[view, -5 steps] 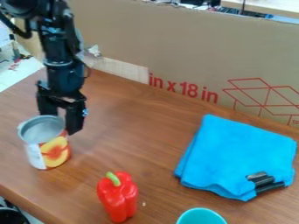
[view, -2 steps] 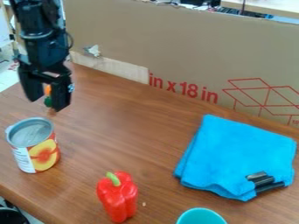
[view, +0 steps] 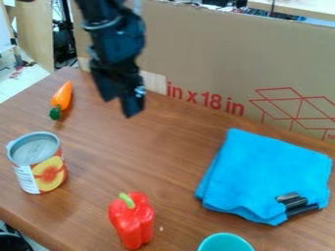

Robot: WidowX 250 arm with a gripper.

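Observation:
The black gripper (view: pixel 119 104) hangs above the back left of the table, its two fingers apart with nothing between them. To its left an orange carrot (view: pixel 62 96) lies with its green end toward the camera. Nearer the front left stands a can (view: pixel 39 164) with a fruit picture on its label, upright and apart from the gripper. A red bell pepper (view: pixel 131 223) with a green stem is at the front.
A folded blue cloth (view: pixel 268 171) covers part of the right side, with black clips (view: pixel 294 202) at its front corner. A teal cup (view: pixel 225 243) is at the bottom edge. A cardboard wall (view: pixel 222 63) runs along the table's back.
The gripper has left the can's side, risen toward the back, then swung right, uncovering the carrot. The can is slightly farther left than in the earliest frame.

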